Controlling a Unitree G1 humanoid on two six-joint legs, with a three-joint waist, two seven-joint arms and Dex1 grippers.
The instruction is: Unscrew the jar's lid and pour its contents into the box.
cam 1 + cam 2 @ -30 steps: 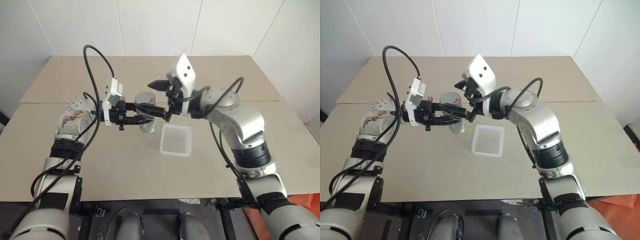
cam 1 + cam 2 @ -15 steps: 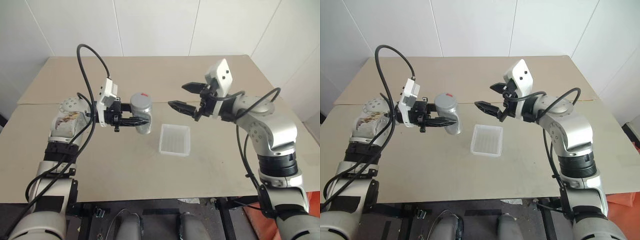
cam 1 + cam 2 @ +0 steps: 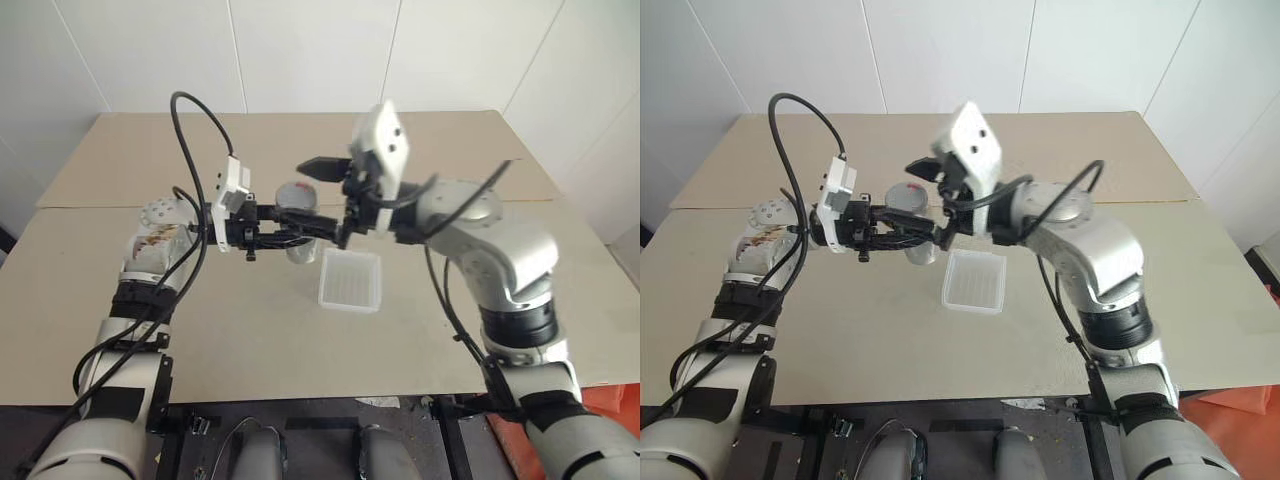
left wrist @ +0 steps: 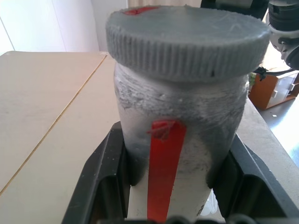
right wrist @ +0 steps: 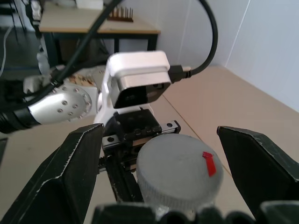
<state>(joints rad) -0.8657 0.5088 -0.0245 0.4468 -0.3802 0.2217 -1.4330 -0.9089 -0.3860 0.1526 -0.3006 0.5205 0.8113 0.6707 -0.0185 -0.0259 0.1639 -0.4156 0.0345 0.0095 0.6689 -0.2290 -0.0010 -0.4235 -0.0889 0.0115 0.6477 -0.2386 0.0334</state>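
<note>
Left gripper point(image 3: 312, 226) is clamped on the jar point(image 4: 180, 140), one black finger point(image 4: 100, 179) pressed against each side of the jar's body, below the cap. It holds the jar upright above the tabletop point(image 3: 250, 330), raised clear of the surface. The jar is a silvery, translucent cylinder with a red strip running down its side. The lid point(image 5: 180, 175) is seated on the jar's mouth; it is a grey disc with a ribbed edge and a small red mark on its top face.

Right gripper point(image 5: 180, 154) is spread wide, with nothing between its fingers. It reaches in from the opposite side, facing the left gripper. In the right wrist view, one finger point(image 5: 60, 177) stands to each side of the lid, and both are apart from the lid's edge.

The box point(image 3: 351, 280) rests flat on the tabletop, below the two grippers and just to the right of the jar. It is a shallow, translucent white tray with a raised rim and a ribbed bottom. The contents cannot be made out through the jar's wall.
</note>
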